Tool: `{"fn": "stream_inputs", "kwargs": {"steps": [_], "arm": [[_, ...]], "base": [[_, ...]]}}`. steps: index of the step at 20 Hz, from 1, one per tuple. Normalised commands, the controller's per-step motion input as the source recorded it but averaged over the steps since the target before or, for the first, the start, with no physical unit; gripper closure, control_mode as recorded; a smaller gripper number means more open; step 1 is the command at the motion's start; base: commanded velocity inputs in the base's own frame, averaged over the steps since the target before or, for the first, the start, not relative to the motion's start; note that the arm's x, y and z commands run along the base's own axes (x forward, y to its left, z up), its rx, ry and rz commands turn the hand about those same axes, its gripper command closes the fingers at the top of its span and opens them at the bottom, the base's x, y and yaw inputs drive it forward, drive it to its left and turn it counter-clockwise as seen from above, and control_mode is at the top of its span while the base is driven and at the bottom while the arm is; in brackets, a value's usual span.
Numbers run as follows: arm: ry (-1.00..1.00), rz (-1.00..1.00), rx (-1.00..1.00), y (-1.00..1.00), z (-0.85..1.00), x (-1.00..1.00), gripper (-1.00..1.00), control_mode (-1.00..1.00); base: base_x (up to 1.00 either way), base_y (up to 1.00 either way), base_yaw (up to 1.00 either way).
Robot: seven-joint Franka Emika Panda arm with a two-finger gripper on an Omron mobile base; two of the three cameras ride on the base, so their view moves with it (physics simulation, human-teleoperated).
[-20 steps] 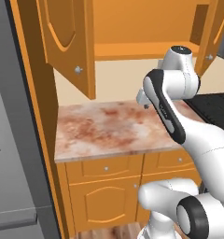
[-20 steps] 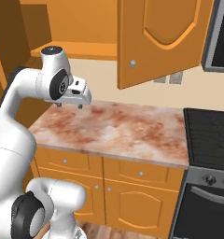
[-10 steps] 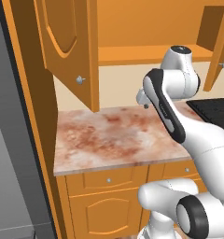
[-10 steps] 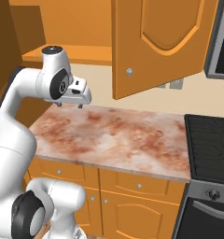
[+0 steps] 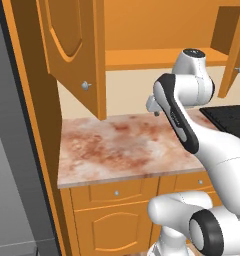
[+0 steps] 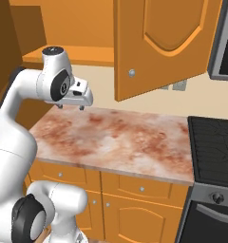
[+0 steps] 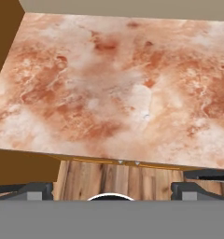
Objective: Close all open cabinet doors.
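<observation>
Two tall orange-brown cabinet doors stand open over the marble counter [image 5: 117, 147]. The left door [image 5: 72, 45] swings out toward me, with its silver knob [image 5: 84, 85] at the lower corner. The right door [image 5: 237, 47] hangs open at the far right; in the right base view it is the big arched door [image 6: 163, 42] with a knob [image 6: 131, 72]. My gripper [image 6: 71, 107] hovers just short of the counter's front edge, below the open shelf [image 6: 82, 56], pointing down. In the hand view the gripper [image 7: 115, 189] is open, fingertips [image 7: 37, 189] wide apart, nothing between them.
A black stove [image 6: 215, 147] adjoins the counter on the right, with a microwave [image 6: 225, 38] above it. A tall brown side panel [image 5: 34, 130] and a grey appliance [image 5: 12, 165] bound the counter on the left. Lower drawers and doors [image 5: 117, 215] run beneath the counter.
The whole picture has shifted: the counter and doors look larger and lower, so the base has moved. The arm keeps the same pose, gripper still open.
</observation>
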Motion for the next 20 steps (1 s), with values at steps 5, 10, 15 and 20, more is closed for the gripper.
{"fn": "stream_inputs", "kwargs": {"steps": [5,10,15,20], "arm": [[0.00,0.00,0.00,0.00,0.00,0.00,-1.00,1.00],[0.00,0.00,0.00,0.00,-0.02,-0.03,-1.00,-1.00],[-0.09,0.00,-0.04,0.06,-0.07,-0.45,-1.00,-1.00],[-0.17,0.00,-0.10,0.15,0.00,-0.74,-1.00,-1.00]], "base": [[0.00,0.00,0.00],[-0.04,0.00,0.00],[0.00,0.00,0.00],[0.00,0.00,0.00]]}}
